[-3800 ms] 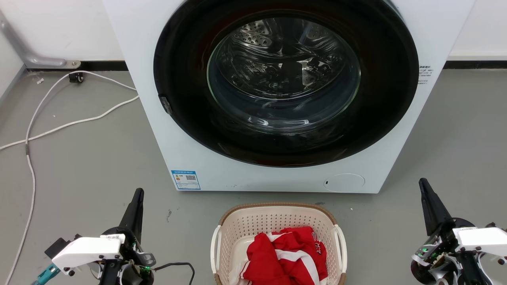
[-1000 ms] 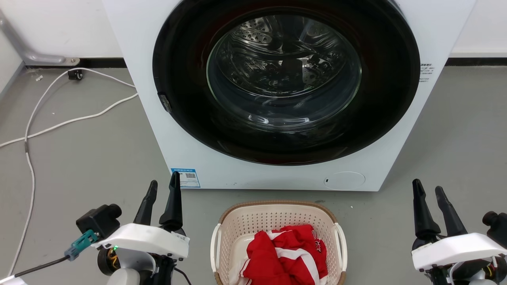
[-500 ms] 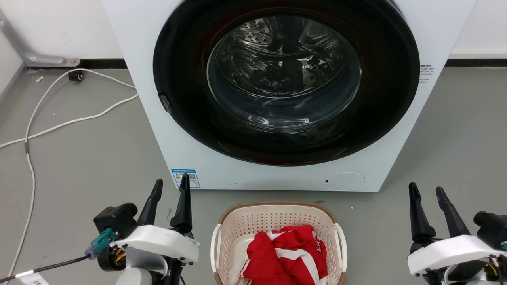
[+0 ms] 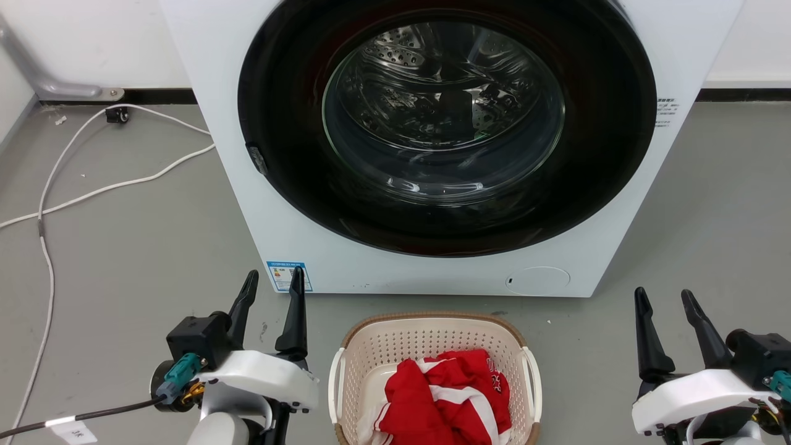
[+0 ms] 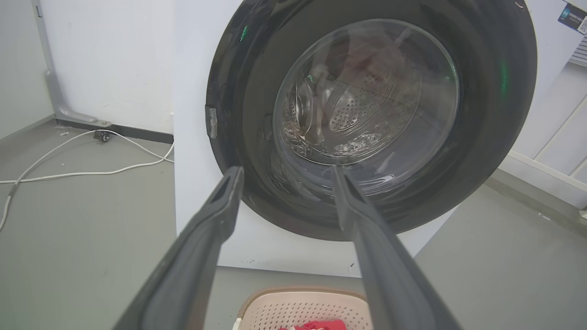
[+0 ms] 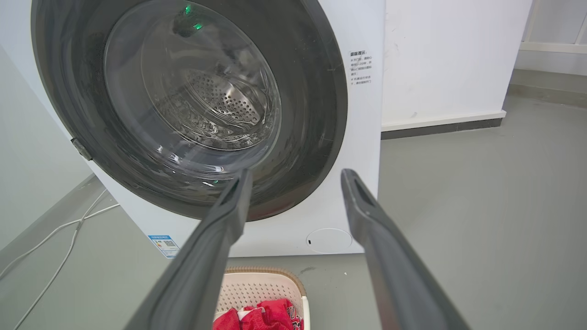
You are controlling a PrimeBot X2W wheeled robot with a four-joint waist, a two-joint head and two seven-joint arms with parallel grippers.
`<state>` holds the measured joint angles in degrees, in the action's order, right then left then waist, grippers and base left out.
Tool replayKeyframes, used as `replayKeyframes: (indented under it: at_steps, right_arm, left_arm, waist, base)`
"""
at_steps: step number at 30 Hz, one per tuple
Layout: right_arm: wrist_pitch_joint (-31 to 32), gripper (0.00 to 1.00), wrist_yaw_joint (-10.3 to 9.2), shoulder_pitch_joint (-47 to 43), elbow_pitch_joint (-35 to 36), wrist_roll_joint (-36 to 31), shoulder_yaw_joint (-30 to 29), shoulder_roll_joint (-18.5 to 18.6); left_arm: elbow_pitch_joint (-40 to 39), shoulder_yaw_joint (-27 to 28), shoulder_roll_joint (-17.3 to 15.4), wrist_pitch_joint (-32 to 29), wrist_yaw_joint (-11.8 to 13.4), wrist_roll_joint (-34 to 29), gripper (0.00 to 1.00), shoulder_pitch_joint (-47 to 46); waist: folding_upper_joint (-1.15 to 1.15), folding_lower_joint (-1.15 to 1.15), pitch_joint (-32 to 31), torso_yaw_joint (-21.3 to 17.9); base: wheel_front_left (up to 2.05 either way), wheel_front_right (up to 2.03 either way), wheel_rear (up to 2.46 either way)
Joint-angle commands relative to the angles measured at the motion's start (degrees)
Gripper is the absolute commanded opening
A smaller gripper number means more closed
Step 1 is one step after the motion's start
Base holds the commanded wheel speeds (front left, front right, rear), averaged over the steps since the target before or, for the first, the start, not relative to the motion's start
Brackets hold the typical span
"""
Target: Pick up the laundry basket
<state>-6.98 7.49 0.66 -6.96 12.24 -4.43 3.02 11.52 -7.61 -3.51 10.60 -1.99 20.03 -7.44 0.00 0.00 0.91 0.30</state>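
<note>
You'll find the cream rounded-rectangular plastic laundry basket [image 4: 401, 349], with perforated walls, a brown woven-look rim and white side handles, at 6 o'clock in your head view, upright on the grey floor [image 4: 154, 247], with red-and-white cloth [image 4: 445, 395] heaped inside toward 5 o'clock.

Laundry basket [image 4: 426, 343] on floor [image 4: 154, 247], garment [image 4: 445, 402] inside; washing machine [image 4: 371, 272] at 12 o'clock; left gripper [image 4: 275, 275] at 9, right gripper [image 4: 662, 293] at 3.

Laundry basket [image 4: 426, 346]: matt cream plastic w/ perforated walls, brown woven-look rim. Red-white garment [image 4: 432, 402]: soft cloth. Washing machine [image 4: 321, 272]: smooth glossy white body, shiny black door ring [image 4: 284, 123], perforated metal drum [image 4: 401, 55]. Floor [image 4: 136, 247]: matt grey
</note>
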Motion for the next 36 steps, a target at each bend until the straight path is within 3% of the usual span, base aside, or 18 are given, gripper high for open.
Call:
replayKeyframes:
  at_steps: [1,36]
  right_arm:
    - [-0.3,1.00,0.00,0.0,0.5,-1.4,0.0,-0.1]
    - [-2.5,1.00,-0.02,-1.1,1.1,-17.4,0.0,-0.2]
  left_arm:
    - [-0.1,-0.3,-0.4,0.5,0.3,-1.4,1.00,-1.3]
    - [2.1,-0.8,-0.1,4.4,2.1,-15.6,1.00,-1.7]
  waist:
    - [0.00,0.00,0.1,0.0]
    - [0.00,0.00,0.8,0.1]
  base:
    - [0.00,0.00,0.00]
    - [0.00,0.00,0.00]
